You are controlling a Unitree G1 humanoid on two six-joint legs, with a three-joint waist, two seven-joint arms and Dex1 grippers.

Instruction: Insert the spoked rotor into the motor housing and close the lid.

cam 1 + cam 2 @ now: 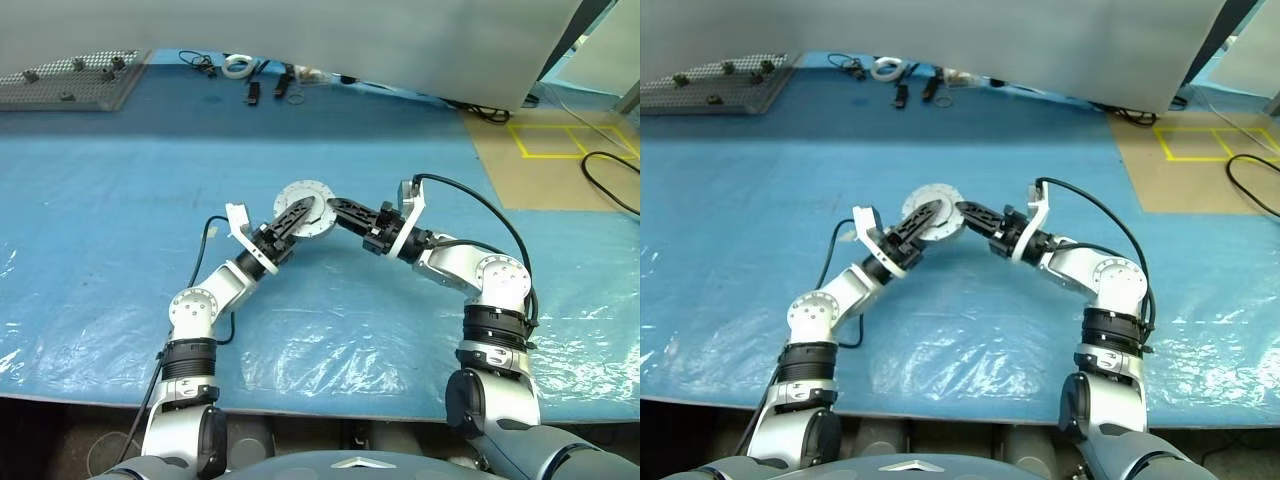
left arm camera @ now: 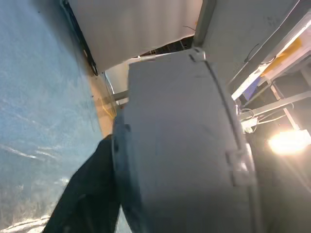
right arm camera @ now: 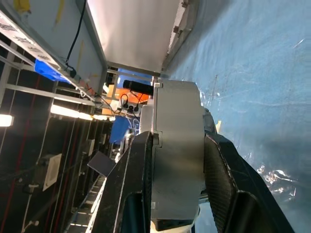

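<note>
The motor housing (image 1: 312, 197), a round silver-grey casing, is held up flat above the blue sheet, between my two arms. My right gripper (image 1: 335, 210) is shut on it from the right; in the right wrist view both black fingers (image 3: 133, 184) clamp the flat faces of the motor housing (image 3: 177, 136). A seam round the rim parts a thin grey layer from the thicker body; I cannot tell whether that layer is the lid. My left gripper (image 1: 298, 213) reaches onto the casing from the left, and the casing (image 2: 184, 145) looms close in the left wrist view. The spoked rotor is hidden.
A blue plastic-covered table (image 1: 120, 220) spreads under both arms. At the back left lies a grey perforated board (image 1: 70, 80), with a white tape roll (image 1: 238, 66) and small dark tools (image 1: 270, 88) near the back edge. A black cable (image 1: 610, 180) lies at the right.
</note>
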